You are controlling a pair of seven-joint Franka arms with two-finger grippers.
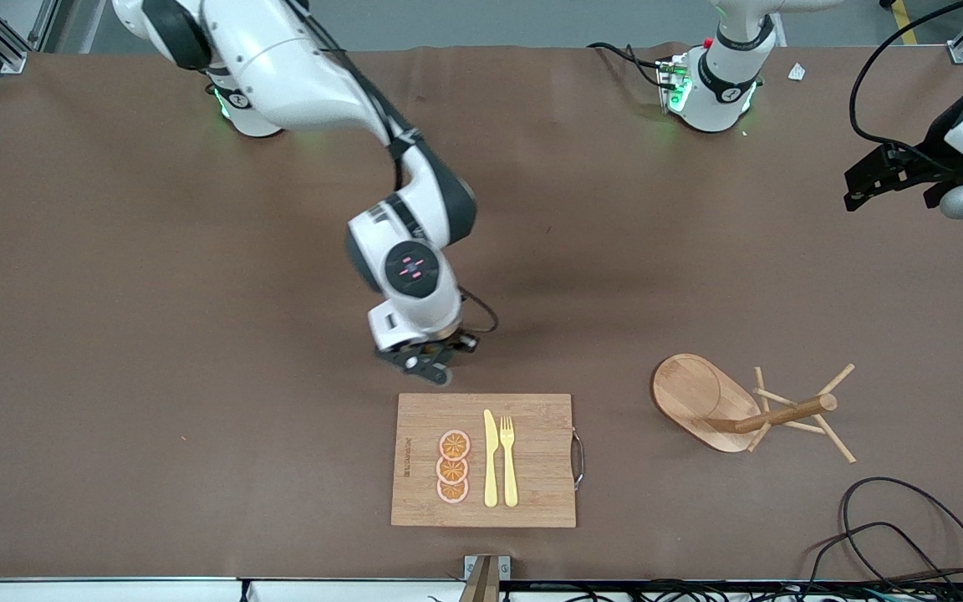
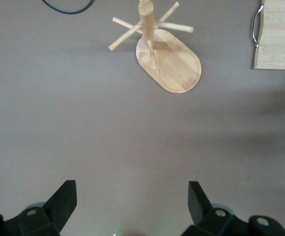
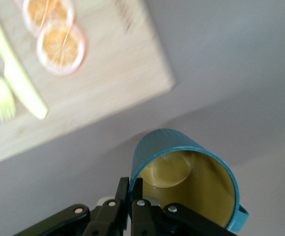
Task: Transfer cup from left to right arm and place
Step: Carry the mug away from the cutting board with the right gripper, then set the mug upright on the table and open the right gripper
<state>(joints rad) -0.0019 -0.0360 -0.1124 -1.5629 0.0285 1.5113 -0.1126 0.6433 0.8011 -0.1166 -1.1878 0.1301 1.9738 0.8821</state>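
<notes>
The cup (image 3: pixel 201 187), teal outside and yellowish inside with its handle at the side, shows in the right wrist view. My right gripper (image 3: pixel 131 189) is shut on its rim, one finger inside and one outside. In the front view the right gripper (image 1: pixel 425 366) hangs over bare table beside the wooden cutting board's (image 1: pixel 532 493) edge farthest from the camera, and the hand hides the cup. My left gripper (image 1: pixel 862 184) waits high over the left arm's end of the table, open (image 2: pixel 131 196) with nothing between its fingers.
On the cutting board (image 3: pixel 108 83) lie three orange slices (image 1: pixel 453 466), a yellow knife (image 1: pixel 491 460) and a fork (image 1: pixel 508 460). A wooden mug tree (image 1: pixel 699 401) on an oval base stands toward the left arm's end. Black cables (image 1: pixel 891 518) curl near the front corner.
</notes>
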